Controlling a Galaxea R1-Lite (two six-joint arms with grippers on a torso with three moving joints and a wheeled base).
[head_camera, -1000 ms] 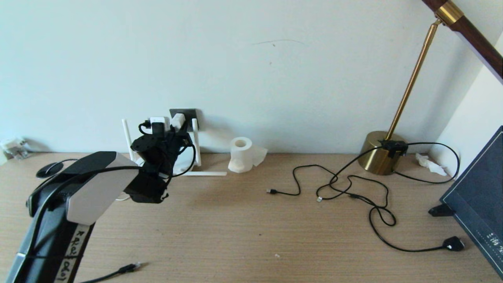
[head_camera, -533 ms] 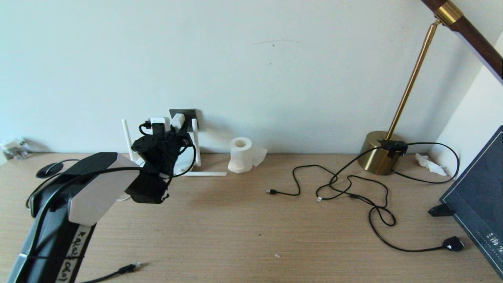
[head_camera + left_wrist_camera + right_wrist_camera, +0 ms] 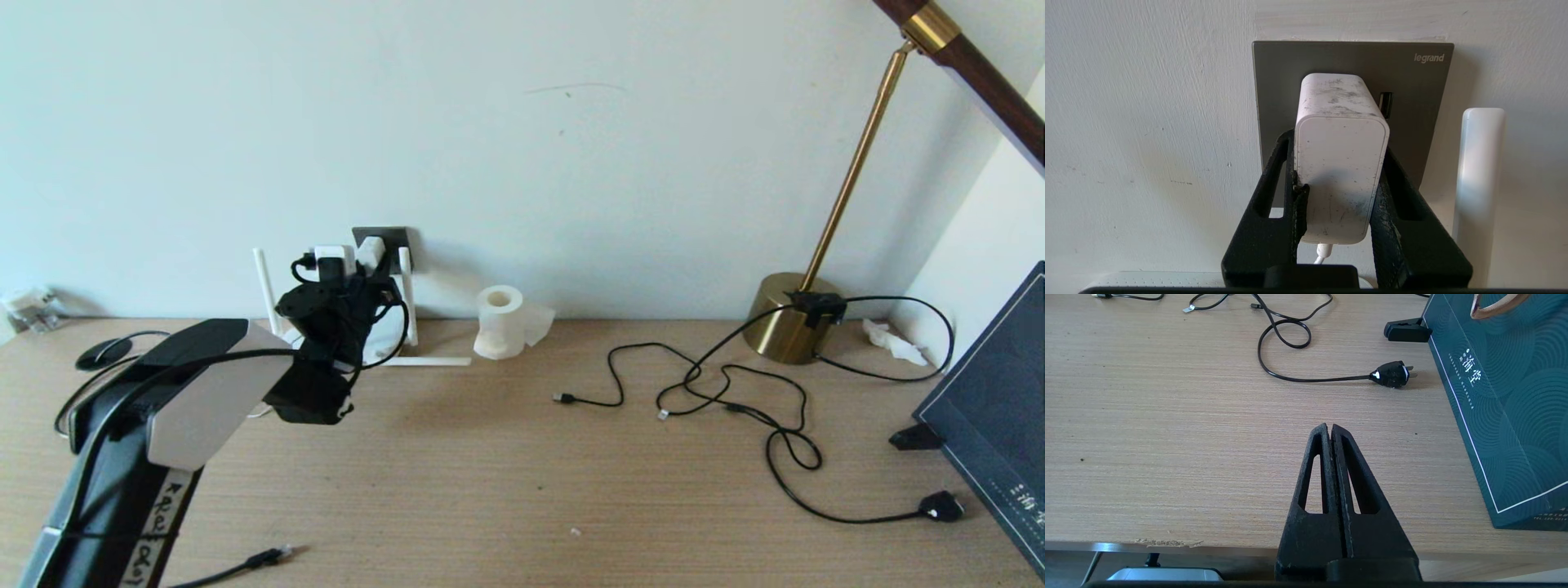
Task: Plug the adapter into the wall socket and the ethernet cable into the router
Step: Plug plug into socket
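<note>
Two grippers: right gripper (image 3: pixel 1330 428), fingers pressed together, parked low over the near desk (image 3: pixel 1167 416) edge. Ethernet cable (image 3: pixel 265 559) plug lies on the near desk. Farther, left gripper (image 3: pixel 1337 183) clamps the adapter (image 3: pixel 1340 159) against the wall socket (image 3: pixel 1351 61), above the router (image 3: pixel 384 347).

Left pincer (image 3: pixel 1339 179) clamped, raised; right pincer (image 3: pixel 1330 430) closed.

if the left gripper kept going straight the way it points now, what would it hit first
Most likely the wall socket. The left gripper is shut on the adapter, which points at the grey plate; whether the adapter is fully seated already is unclear.
</note>
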